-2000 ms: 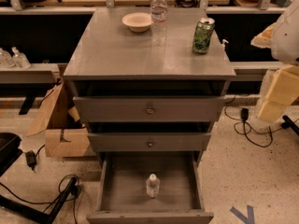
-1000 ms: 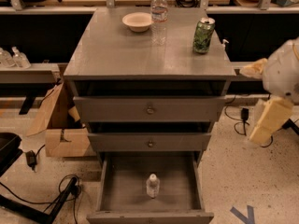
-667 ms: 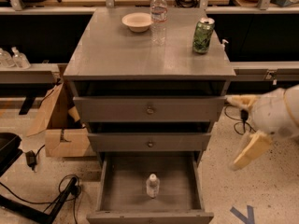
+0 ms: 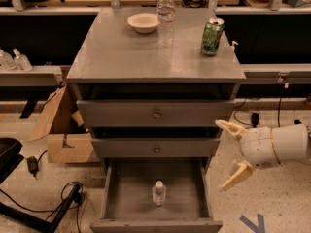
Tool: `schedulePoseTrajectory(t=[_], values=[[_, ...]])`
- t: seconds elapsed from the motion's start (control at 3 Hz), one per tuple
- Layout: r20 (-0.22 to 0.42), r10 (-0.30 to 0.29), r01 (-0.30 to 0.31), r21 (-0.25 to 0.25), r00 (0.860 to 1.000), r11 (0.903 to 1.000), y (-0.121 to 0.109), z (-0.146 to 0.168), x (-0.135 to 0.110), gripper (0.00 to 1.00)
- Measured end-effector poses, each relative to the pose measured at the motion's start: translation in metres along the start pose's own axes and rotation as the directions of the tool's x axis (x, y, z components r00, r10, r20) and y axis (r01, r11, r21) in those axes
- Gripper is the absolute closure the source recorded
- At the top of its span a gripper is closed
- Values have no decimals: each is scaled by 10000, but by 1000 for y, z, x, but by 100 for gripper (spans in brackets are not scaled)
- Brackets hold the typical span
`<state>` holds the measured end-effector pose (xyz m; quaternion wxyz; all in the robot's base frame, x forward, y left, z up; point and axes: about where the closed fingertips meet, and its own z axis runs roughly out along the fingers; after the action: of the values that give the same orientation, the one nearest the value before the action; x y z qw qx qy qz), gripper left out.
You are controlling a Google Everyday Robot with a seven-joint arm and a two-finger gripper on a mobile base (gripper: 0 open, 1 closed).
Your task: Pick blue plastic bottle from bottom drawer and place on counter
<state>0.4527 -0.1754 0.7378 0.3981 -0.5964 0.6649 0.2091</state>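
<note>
1. The gripper (image 4: pixel 232 152) has dropped from counter height to just right of the middle drawer front (image 4: pixel 126 148). Its fingers are spread wide and hold nothing.
2. The blue plastic bottle (image 4: pixel 159 193) has not moved. It stands, apparently upright, in the pulled-out bottom drawer (image 4: pixel 127 196).
3. The counter (image 4: pixel 121 52) carries the same bowl (image 4: pixel 143 22) and green can (image 4: pixel 212 36).

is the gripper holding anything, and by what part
Nothing: the gripper hangs right of the cabinet, jaws open and empty; the blue plastic bottle stands in the bottom drawer.
</note>
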Motion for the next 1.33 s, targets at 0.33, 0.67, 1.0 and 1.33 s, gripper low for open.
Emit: schedulePoseTrajectory(t=[0.33,0.67,1.0,1.33], values=[[-5,-40,40,-7,10000,10000,0,0,0,0],[524,34,-21,-248,9986,9997,3,27,14,0],[1127,3,64,-593,9936,9982,6,83,41,0],[1717,14,121,-771,9851,9969,4,150,88,0]])
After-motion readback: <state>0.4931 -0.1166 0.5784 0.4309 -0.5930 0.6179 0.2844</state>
